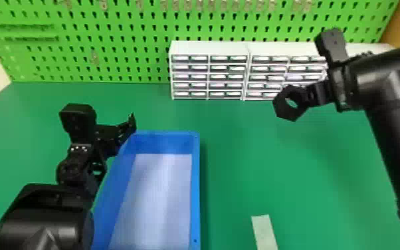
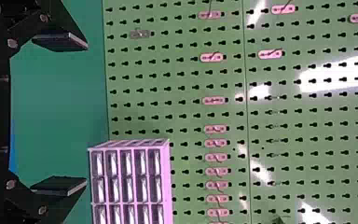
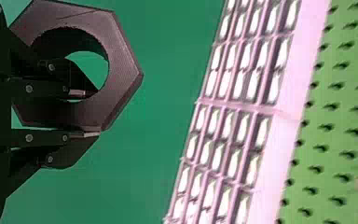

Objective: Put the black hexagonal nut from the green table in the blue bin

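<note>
Head view: see black hexagonal nut [image 1: 279, 105] at upper right, off the green counter [image 1: 259, 159], clamped in right gripper [image 1: 305, 94]. Probably held high to clear the rim of blue bin [image 1: 196, 183], standing lower left of centre, open side up for a straight drop. Note left arm [image 1: 43, 212] idle at lower left, close against bin's left side.

Left wrist view: find left gripper [image 2: 81, 114] at left edge, fingers apart, nothing between. Likely just waiting.

Right wrist view: see nut at upper left, fingers clamped on its wall, one in the hole, one outside. Makes sense for a wide ring, but off-centre, so could swivel if knocked. Next: swing over bin, lower, release.
</note>
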Tool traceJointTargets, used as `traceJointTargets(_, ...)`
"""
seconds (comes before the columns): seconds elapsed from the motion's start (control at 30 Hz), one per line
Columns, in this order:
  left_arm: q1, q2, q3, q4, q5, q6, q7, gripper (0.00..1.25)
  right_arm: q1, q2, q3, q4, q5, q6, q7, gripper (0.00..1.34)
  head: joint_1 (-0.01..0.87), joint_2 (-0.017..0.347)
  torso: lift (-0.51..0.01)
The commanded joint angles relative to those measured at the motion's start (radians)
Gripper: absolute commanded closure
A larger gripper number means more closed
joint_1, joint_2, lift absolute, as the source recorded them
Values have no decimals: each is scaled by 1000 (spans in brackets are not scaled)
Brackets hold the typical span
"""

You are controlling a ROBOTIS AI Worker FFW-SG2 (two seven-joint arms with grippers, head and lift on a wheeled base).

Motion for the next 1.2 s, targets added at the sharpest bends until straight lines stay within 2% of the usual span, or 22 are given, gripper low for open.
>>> traceJointTargets(0.0,0,1,1,0,0,0,0,248,-3,5,34,-78,-33,16,0,1058,686,51,-96)
traceJointTargets(0.27,0,1,0,0,0,0,0,246,-13,16,92,-149,-117,25,0,1058,686,51,-96)
traceJointTargets(0.53,0,1,1,0,0,2,0,246,-33,19,206,-192,-226,25,0,1058,686,51,-96)
traceJointTargets(0.77,1,1,1,0,0,0,0,246,-62,16,304,-195,-326,2,0,1058,686,51,-96)
traceJointTargets(1.17,0,-1,1,0,0,2,0,245,-111,8,465,-172,-436,-35,0,1058,686,51,-96)
